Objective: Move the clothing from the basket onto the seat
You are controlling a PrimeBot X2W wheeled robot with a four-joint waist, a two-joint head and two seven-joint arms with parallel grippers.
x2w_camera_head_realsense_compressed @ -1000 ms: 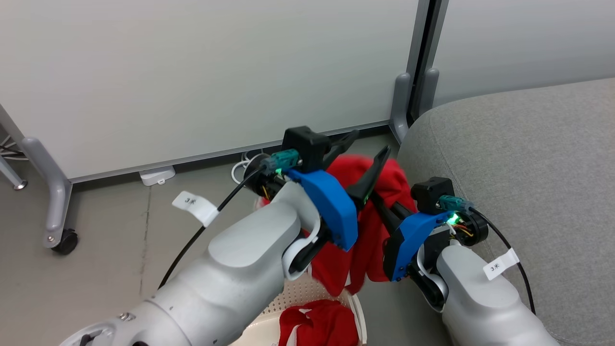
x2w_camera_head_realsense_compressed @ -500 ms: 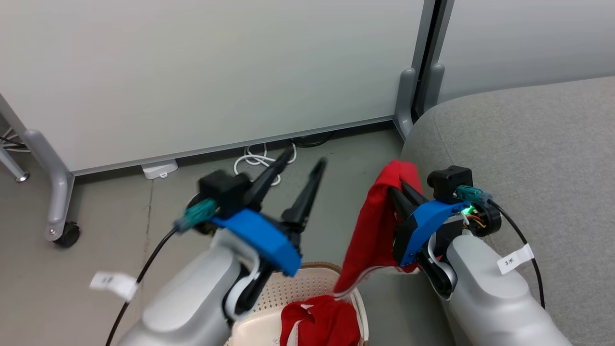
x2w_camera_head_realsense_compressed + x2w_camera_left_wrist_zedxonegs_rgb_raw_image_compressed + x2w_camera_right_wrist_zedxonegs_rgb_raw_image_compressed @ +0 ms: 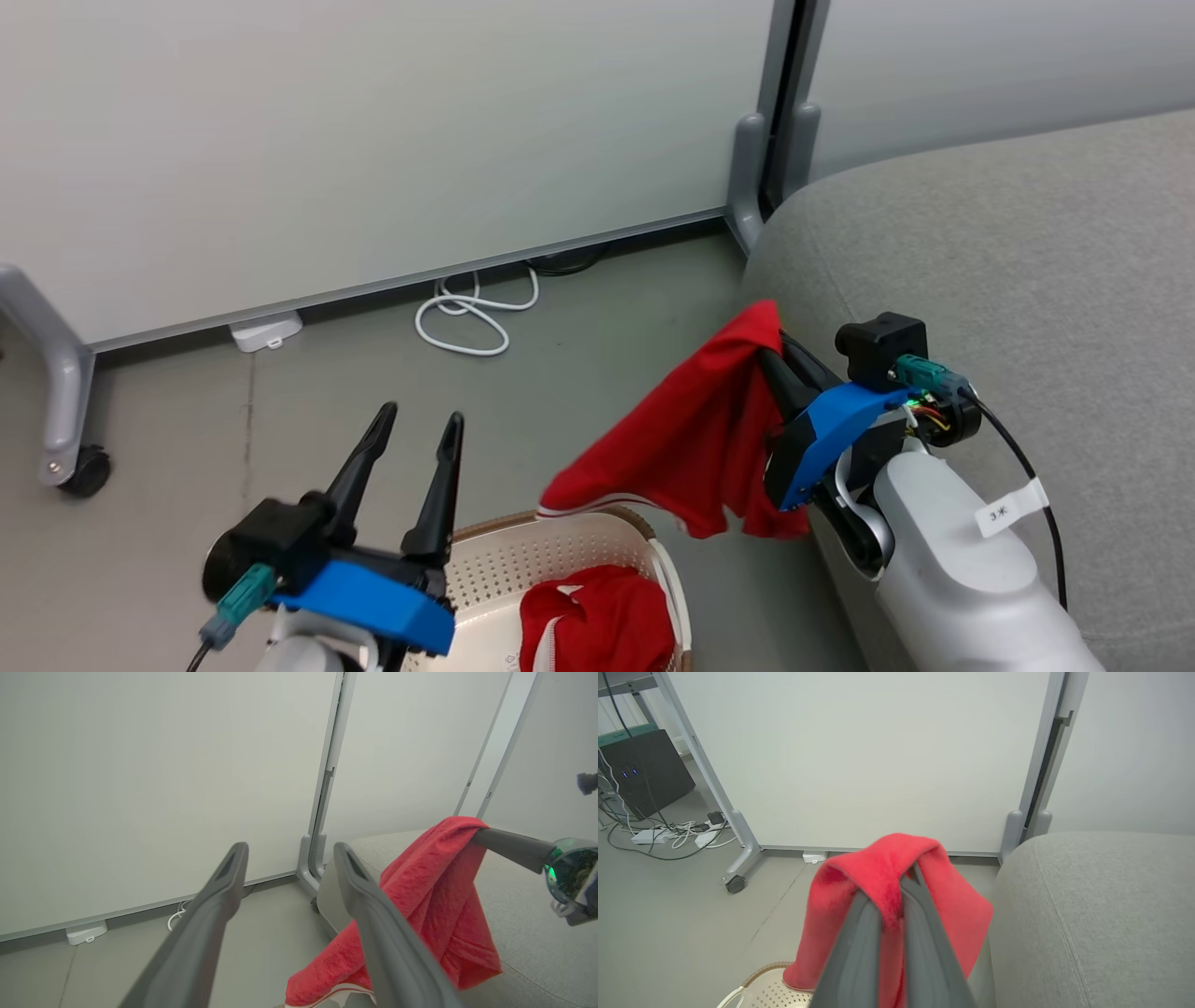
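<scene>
Clothing [image 3: 691,439] clamped in the right gripper [image 3: 903,882] hangs beside the seat [image 3: 980,261] and should be carried well over it before release, the left gripper [image 3: 420,417] spread wide and empty.

Left end effector [image 3: 420,417] spread; right end effector [image 3: 777,359] clamped (tips together).

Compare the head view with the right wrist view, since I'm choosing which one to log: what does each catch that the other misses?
Head view: the open left gripper, a second red garment in the basket, a coiled white cable. Right wrist view: a black box with blue lights. Both: the right gripper shut on the lifted red garment, the basket, the grey seat.
</scene>
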